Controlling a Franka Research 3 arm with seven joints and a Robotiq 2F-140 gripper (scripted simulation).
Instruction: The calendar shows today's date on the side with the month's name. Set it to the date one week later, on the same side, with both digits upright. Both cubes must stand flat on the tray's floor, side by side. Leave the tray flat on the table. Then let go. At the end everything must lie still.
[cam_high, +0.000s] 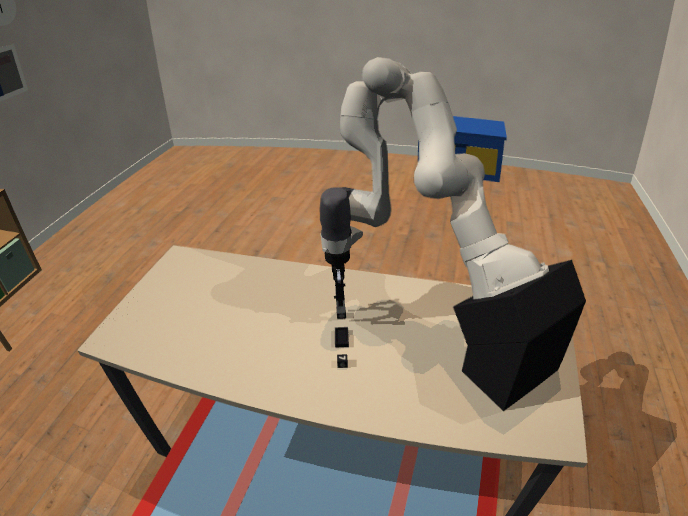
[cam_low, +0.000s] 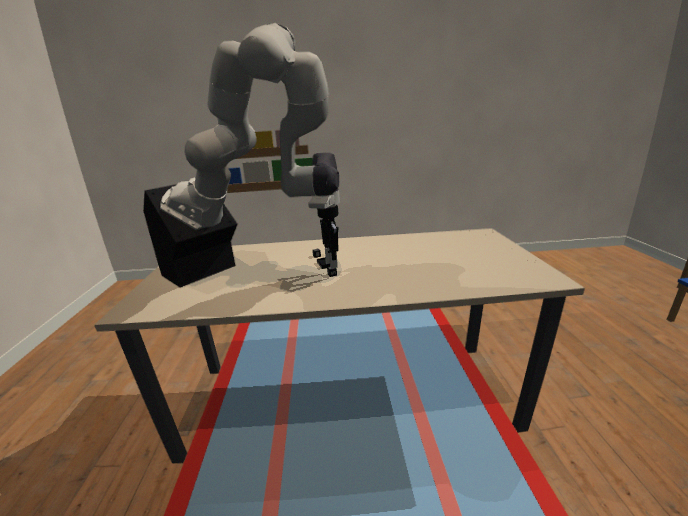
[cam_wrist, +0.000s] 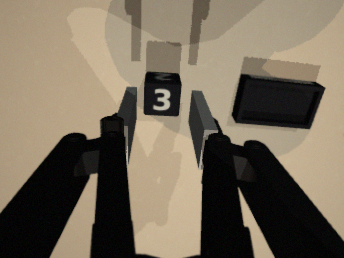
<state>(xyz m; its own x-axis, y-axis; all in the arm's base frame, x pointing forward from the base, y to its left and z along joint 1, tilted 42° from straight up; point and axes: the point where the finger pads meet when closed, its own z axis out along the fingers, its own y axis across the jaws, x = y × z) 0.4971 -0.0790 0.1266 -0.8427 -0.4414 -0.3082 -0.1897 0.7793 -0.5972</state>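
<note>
Black gripper (cam_wrist: 162, 131), foreground of the wrist view: linkages fill the lower frame, grey pads (cam_wrist: 200, 122) partly parted and holding nothing, gaps visible on both sides of the cube between them. Black cube (cam_wrist: 161, 94), centre frame, resting on the beige table (cam_wrist: 45, 90); white "3" upright on its top face, a second mark on a side face too foreshortened to read. Black tray (cam_wrist: 278, 101), right of centre, lying flat and apart from the cube, no cube inside. Second cube (cam_high: 342, 361), seen in the top view below the tray (cam_high: 341, 336), standing alone nearer the table's front edge.
</note>
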